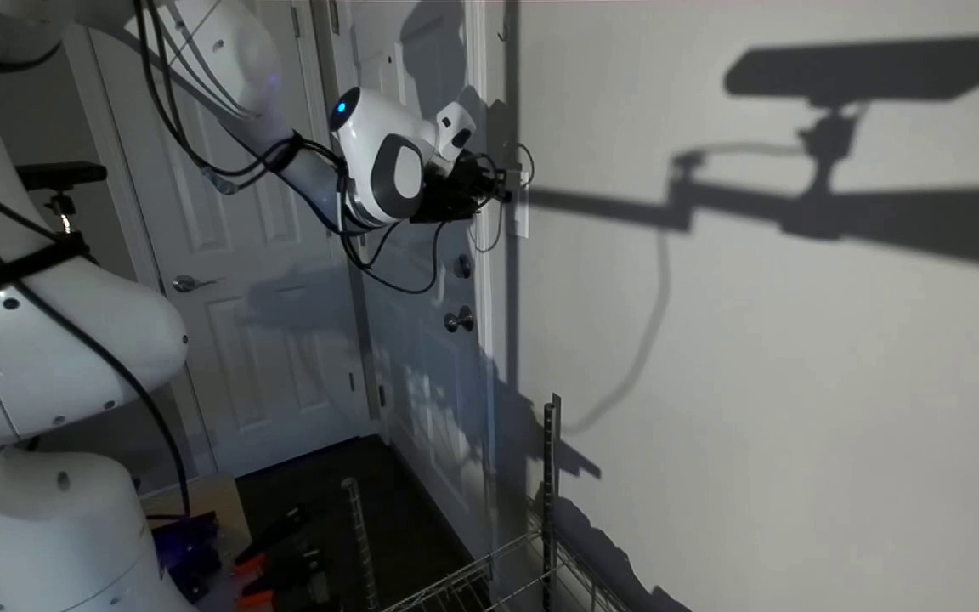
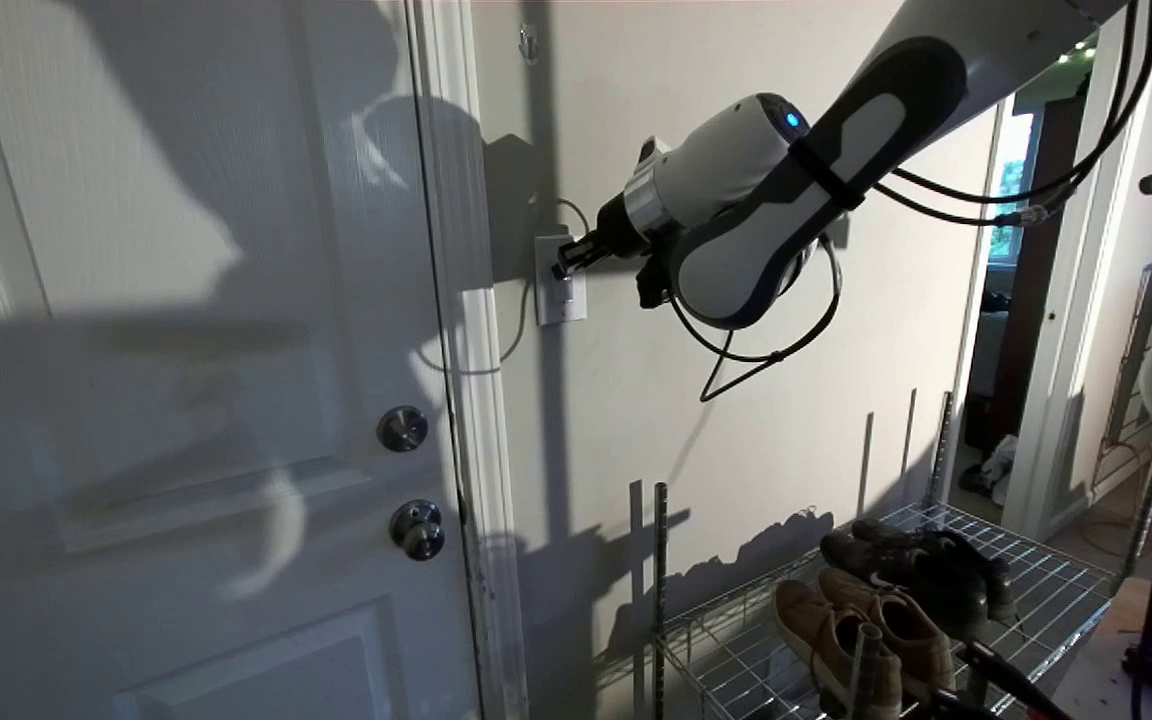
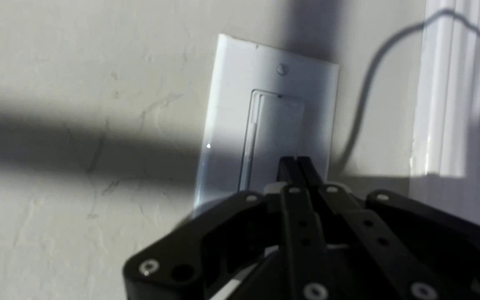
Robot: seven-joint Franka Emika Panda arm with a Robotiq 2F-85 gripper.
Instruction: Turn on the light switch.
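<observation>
The light switch is a white rocker paddle (image 3: 279, 121) set in a white wall plate (image 3: 229, 83) in the wrist view. The plate also shows on the wall in both exterior views (image 1: 522, 219) (image 2: 563, 308). My gripper (image 3: 297, 160) is shut and empty, its two black fingertips together. The tips lie over the paddle in the wrist view and hide part of it. In both exterior views the gripper (image 1: 505, 185) (image 2: 564, 266) is at the plate. I cannot tell whether the tips touch the paddle.
A white door trim (image 2: 476, 300) stands beside the plate, with a door and its knob (image 2: 418, 530). A wire rack (image 2: 716, 660) with shoes (image 2: 856, 630) stands below by the wall. A hook (image 2: 528, 45) is above the plate. Cables hang from the arm.
</observation>
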